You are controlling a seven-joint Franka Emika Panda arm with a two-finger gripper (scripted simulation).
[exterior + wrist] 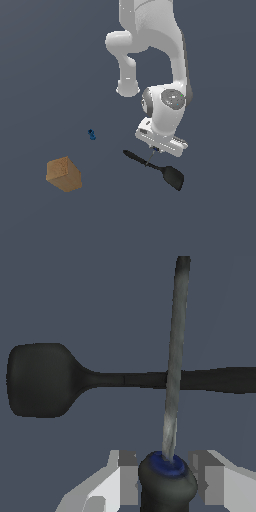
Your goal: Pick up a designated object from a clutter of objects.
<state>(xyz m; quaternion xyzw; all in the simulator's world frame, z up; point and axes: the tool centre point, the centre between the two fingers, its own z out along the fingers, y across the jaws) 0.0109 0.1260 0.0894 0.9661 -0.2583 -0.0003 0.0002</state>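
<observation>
Screwdriver (169, 476) clamped by its handle in the pincer (167, 483), just above the spatula (45, 381).

Likely light, stiff and slim; the fat blue-and-black handle is the sound place to hold, the thin shaft would slip. The arm reaches down over the worktop (50, 75), wrist pointing downward, shaft crossing over the spatula's handle.

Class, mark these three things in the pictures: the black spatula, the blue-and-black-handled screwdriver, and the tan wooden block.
black spatula (37, 380): wrist view, on its flat blade.
blue-and-black-handled screwdriver (173, 381): wrist view, on its thin metal shaft.
tan wooden block (64, 174): exterior view, on its top face.
</observation>
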